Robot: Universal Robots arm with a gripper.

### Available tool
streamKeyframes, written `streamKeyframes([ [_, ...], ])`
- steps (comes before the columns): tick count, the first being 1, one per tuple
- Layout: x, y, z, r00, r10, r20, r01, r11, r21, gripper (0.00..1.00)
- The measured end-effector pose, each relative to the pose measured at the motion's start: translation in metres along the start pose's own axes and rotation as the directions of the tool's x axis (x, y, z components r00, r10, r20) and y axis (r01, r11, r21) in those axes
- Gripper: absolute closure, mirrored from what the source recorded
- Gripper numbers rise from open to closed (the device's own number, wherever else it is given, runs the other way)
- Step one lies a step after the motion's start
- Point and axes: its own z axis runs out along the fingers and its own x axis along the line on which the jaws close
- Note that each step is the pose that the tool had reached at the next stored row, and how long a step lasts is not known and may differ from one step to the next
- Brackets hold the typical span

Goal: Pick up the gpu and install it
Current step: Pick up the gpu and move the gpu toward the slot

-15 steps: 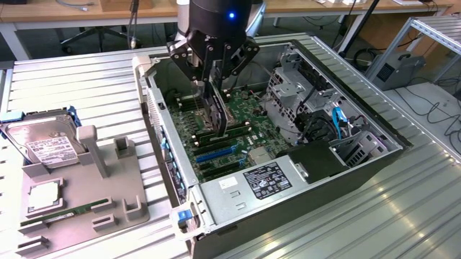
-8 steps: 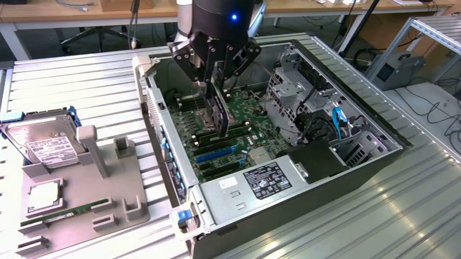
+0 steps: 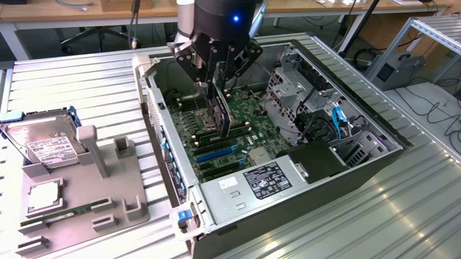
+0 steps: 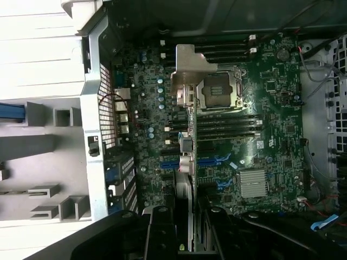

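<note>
My gripper [image 3: 218, 75] hangs over the open computer case [image 3: 167, 162], shut on the gpu [image 3: 222, 114]. The gpu is a thin black card held on edge, reaching down from the fingers toward the green motherboard [image 3: 249, 129]. In the wrist view the gpu [image 4: 190, 70] is seen edge-on, its silver bracket at the far end, running back between the black fingers of the gripper [image 4: 187, 235]. It hovers above the board, crosswise to the blue expansion slots [image 4: 209, 161]; whether it touches the board I cannot tell. The blue slots [image 3: 216, 154] lie just in front of the card's lower end.
A grey parts holder [image 3: 79, 199] at the exterior view's left carries a silver hard drive [image 3: 43, 143], a processor [image 3: 45, 197] and a green memory stick [image 3: 65, 211]. Inside the case are a drive cage [image 3: 288, 97], a power supply [image 3: 266, 181] and a small heatsink [image 4: 253, 183].
</note>
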Motion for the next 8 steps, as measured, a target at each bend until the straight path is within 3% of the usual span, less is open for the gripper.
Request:
streamKeyframes([
  [8, -0.0034, 0.0002, 0.0018, 1.0000, 0.000, 0.0000, 0.000, 1.0000, 0.0000, 0.74],
])
